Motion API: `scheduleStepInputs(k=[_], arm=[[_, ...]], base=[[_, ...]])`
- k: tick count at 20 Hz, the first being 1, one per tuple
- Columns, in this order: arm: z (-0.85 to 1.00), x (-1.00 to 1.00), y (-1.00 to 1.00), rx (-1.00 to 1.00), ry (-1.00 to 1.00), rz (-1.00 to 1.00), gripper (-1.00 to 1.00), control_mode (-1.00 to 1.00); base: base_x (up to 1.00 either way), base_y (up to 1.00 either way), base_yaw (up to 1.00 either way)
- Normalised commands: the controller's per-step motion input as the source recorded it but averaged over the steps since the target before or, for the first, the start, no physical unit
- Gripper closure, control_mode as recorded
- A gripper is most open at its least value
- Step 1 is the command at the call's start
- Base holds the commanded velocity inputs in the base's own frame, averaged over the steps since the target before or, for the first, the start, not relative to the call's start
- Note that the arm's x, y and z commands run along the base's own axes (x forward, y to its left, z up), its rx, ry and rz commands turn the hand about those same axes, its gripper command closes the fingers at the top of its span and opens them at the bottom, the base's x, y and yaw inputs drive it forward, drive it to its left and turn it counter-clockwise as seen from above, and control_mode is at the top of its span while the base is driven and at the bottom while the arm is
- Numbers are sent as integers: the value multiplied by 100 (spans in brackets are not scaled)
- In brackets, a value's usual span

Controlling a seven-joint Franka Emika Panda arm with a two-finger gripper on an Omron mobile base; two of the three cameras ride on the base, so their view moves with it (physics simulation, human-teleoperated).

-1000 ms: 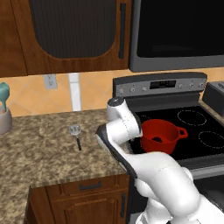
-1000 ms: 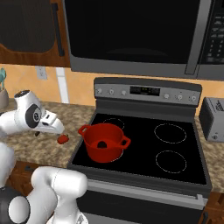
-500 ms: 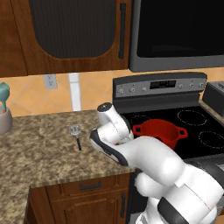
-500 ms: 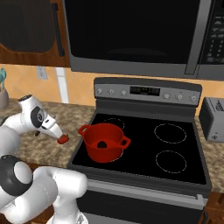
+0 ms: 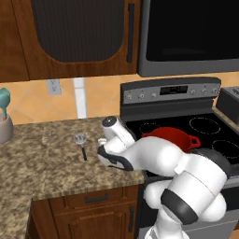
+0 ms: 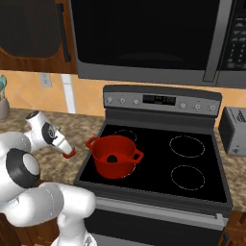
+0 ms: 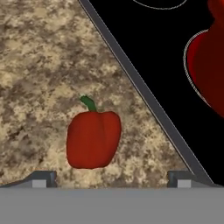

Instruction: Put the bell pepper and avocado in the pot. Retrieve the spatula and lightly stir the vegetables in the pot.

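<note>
Lying on the granite counter (image 7: pixel 35 65), bell pepper (image 7: pixel 93 139) beyond the wide-open, empty pincer (image 7: pixel 111 178) tips.

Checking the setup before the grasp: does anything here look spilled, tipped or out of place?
Nothing stands out. The bell pepper lies on the granite counter beside the stove, ahead of the open jaws. The pot sits upright on the stove with a dark object inside. The spatula lies flat.

Pot (image 7: pixel 210 61) cut by hand view's edge; bell pepper (image 6: pixel 70 153) mostly behind arm.
</note>
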Motion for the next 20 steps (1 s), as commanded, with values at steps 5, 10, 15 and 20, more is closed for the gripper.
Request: scheduleStepInputs(k=[5, 10, 15, 20], arm=[[-23, 40, 0, 0, 0, -1, -100, -100], [-31, 26, 0, 0, 3, -4, -100, -100], [-33, 0, 0, 0, 2, -7, -100, -100], [-16, 0, 0, 0, 0, -6, 100, -100]], base=[[0, 0, 0], [0, 0, 0], [0, 0, 0], [0, 0, 0]])
